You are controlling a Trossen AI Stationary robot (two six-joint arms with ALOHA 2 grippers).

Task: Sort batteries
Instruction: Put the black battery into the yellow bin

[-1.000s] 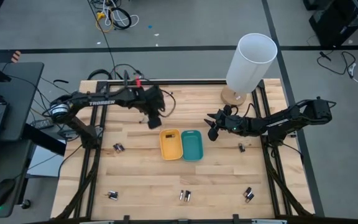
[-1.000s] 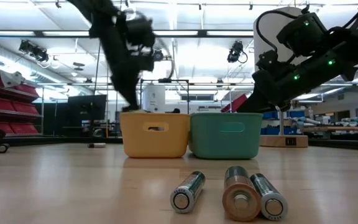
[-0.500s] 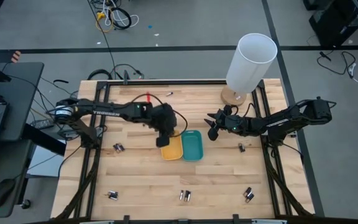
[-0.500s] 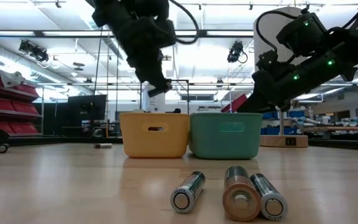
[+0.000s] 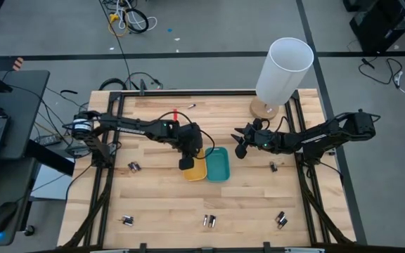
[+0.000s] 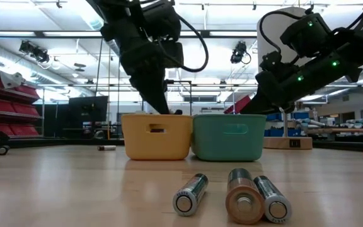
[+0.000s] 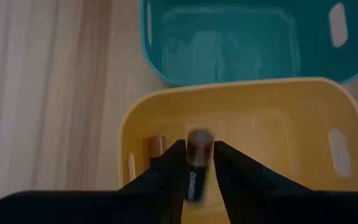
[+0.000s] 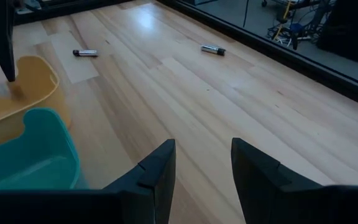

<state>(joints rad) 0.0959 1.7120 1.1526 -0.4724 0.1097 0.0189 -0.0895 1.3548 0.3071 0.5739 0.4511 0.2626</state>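
Note:
My left gripper (image 7: 199,163) hangs over the yellow tray (image 5: 197,171), opening to let go of a dark battery (image 7: 197,158) with a copper end. In the low view its fingers (image 6: 162,107) reach down to the tray's rim (image 6: 156,116). A second copper-ended battery (image 7: 156,148) lies on the yellow tray's floor. The teal tray (image 5: 217,164) stands against the yellow one on its right. My right gripper (image 8: 202,163) waits open just right of the teal tray (image 8: 23,149), holding nothing. Loose batteries (image 6: 191,192) lie on the table. My left gripper lets the battery drop from between its two fingers. The fingers slant down from the table's far side, and the battery lies along them. Its copper end (image 7: 199,139) sticks out past the fingertips. The battery is still clear above the yellow tray's floor.
Batteries lie scattered: left of the trays (image 5: 133,166), along the near edge (image 5: 127,220) (image 5: 209,221) (image 5: 281,220), at the right (image 5: 273,166), near the far edge (image 5: 191,106). A tall white cylinder on a wooden base (image 5: 283,70) stands at the far right corner.
My left gripper has swung from the far side of the table toward the near edge and the right. It has sunk until its fingers stand over the yellow tray, carrying the battery along. My right arm has kept still.

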